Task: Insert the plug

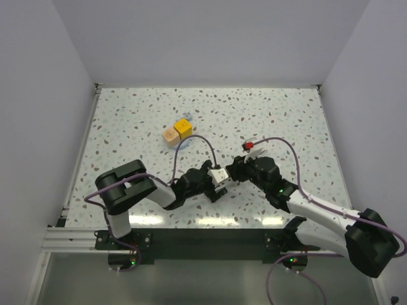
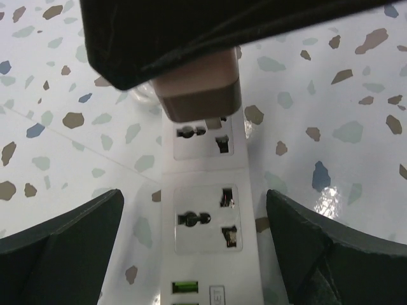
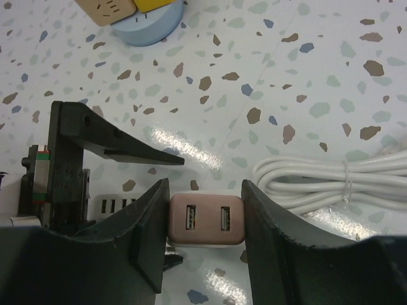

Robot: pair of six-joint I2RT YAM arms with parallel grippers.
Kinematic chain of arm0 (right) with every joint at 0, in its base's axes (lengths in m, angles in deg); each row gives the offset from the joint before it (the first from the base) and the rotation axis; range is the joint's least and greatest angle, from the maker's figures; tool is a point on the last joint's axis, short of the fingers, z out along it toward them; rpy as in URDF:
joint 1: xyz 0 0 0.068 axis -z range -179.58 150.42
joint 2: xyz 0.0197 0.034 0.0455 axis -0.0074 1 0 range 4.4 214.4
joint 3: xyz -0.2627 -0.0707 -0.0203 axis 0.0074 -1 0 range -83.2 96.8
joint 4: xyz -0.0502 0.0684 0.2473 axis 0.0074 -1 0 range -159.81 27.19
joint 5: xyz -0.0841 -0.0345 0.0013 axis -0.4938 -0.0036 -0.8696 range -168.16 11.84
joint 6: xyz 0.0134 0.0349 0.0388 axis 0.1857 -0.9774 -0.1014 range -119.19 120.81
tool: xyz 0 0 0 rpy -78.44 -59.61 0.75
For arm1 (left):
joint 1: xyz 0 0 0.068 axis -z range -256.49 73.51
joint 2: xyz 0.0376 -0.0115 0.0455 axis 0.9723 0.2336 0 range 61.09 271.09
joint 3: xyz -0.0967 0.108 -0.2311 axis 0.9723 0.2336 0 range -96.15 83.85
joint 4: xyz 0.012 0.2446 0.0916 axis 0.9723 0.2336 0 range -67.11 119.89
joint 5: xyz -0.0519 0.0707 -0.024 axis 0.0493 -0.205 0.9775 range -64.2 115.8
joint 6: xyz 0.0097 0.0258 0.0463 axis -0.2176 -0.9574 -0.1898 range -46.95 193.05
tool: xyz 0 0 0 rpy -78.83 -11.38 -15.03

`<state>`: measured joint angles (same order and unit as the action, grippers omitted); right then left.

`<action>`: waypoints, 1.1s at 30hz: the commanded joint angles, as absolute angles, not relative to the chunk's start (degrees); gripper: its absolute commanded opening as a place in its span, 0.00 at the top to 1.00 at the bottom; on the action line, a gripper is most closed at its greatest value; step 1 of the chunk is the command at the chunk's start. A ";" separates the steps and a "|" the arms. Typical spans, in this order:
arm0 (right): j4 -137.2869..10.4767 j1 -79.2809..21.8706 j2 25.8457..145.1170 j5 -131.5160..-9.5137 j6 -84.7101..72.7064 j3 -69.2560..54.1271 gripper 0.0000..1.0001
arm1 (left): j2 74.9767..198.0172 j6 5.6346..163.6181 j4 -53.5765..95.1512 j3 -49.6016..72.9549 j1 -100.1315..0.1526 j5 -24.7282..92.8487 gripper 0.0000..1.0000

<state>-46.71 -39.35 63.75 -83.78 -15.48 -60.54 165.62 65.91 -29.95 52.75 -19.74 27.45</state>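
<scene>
Right gripper (image 3: 205,188) clenched on small dusty-pink boxy plug (image 3: 206,220), at far end of white plastic power strip (image 2: 205,255), in speckled worktop's (image 1: 127,127) front half. Left gripper (image 2: 194,197) spread wide, straddling strip, apart from it.

Far corners: open table (image 1: 280,105), room to pass.
Far middle: cubes (image 1: 170,135) in the way.
Near-half middle: power strip (image 1: 220,177) and coiled cord (image 3: 331,181) crowd it.

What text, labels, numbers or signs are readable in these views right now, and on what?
No text is legible anywhere.
White plastic power strip: small boxed mark at the picture's bottom edge, too blurred and cropped to read.
Peach cube: dark socket-like marks, no letters.
Dusty-pink boxy plug: no print visible.
</scene>
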 commanded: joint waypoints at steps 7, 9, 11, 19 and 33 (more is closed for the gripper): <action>-41.55 -41.50 64.07 -90.82 -14.22 -61.93 1.00 | 159.62 67.68 -31.86 58.09 -19.80 26.06 0.00; -40.66 -41.76 64.95 -90.81 -14.04 -62.37 1.00 | 159.62 68.03 -32.65 58.97 -19.89 25.97 0.00; -39.79 -42.38 66.18 -91.16 -13.52 -62.46 1.00 | 159.79 68.21 -32.66 59.23 -19.89 25.97 0.00; -38.03 -43.08 69.00 -92.39 -12.37 -62.90 1.00 | 160.14 68.56 -32.57 59.41 -19.89 26.24 0.02; -36.70 -44.75 71.46 -95.73 -10.44 -63.16 1.00 | 159.44 68.56 -32.74 60.38 -19.89 25.97 0.02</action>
<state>-38.34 -44.13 71.01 -93.12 -11.98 -63.08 161.01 68.05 -31.06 59.38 -19.74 26.79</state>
